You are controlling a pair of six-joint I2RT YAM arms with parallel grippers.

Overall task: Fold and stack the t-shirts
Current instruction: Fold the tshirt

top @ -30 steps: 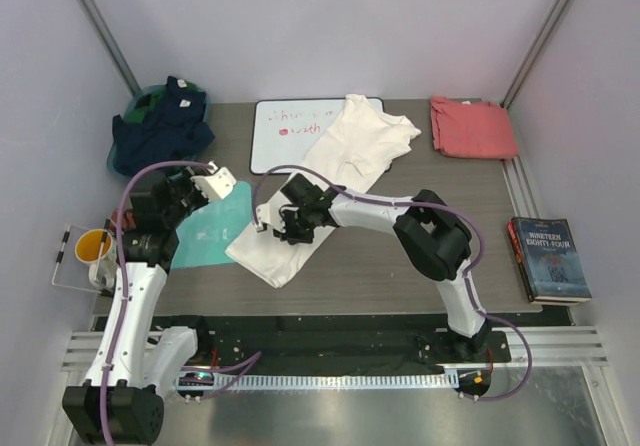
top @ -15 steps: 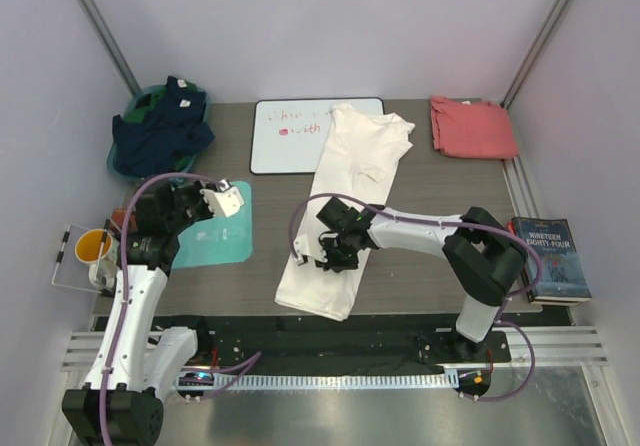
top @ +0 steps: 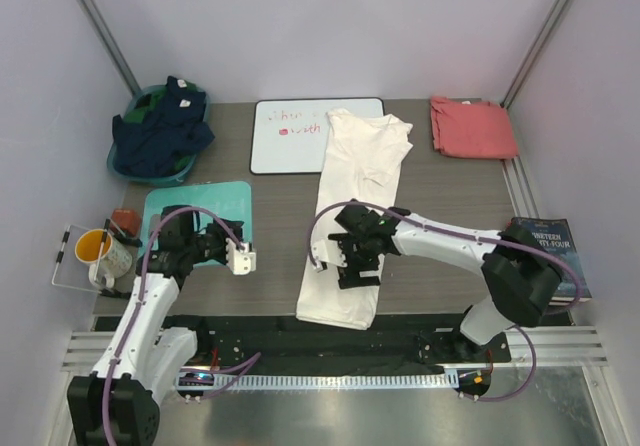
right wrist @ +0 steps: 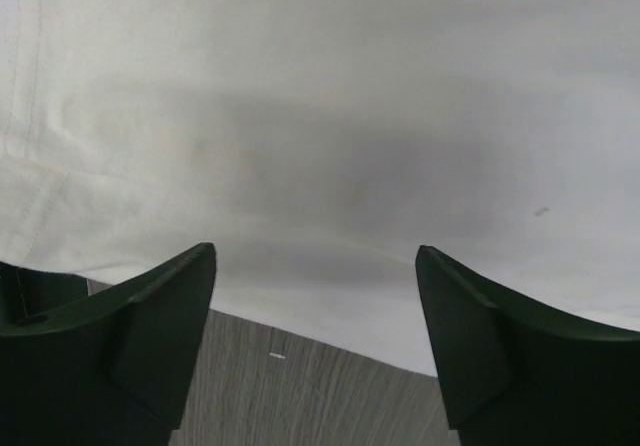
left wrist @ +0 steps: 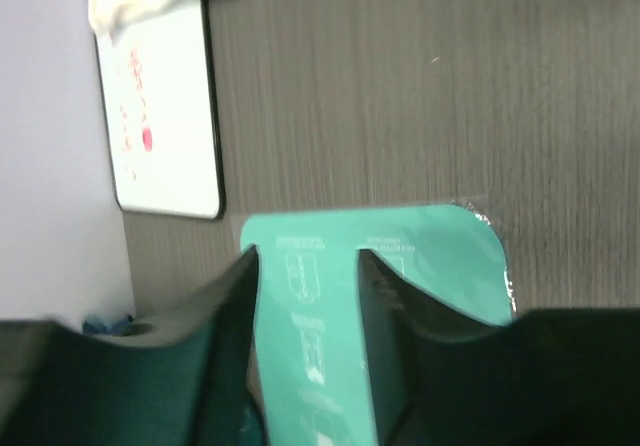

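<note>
The cream-white t-shirt (top: 365, 156) lies as a long narrow strip from the back of the table to its near edge. My right gripper (top: 350, 269) hovers over the strip's near half. In the right wrist view its fingers (right wrist: 315, 256) stand wide apart and open above the shirt's hem (right wrist: 320, 86), with nothing between them. The salmon-red t-shirt (top: 472, 126) lies folded at the back right corner. My left gripper (top: 243, 262) is by the near right corner of the teal board (top: 195, 198), well left of the white shirt. Its jaws (left wrist: 305, 261) are apart and open, empty, with the board (left wrist: 440, 256) showing beneath.
A whiteboard (top: 285, 151) with red scribbles lies at the back centre, touching the shirt's left side. A teal basket of dark clothes (top: 160, 131) stands at the back left. A yellow mug (top: 95, 251) is off the left edge, and a book (top: 548, 256) off the right.
The white shirt was dragged from a diagonal towards the near edge and now lies nearly straight. Both grippers have opened. The left gripper moved towards the near edge, to the near right corner of the teal board.
</note>
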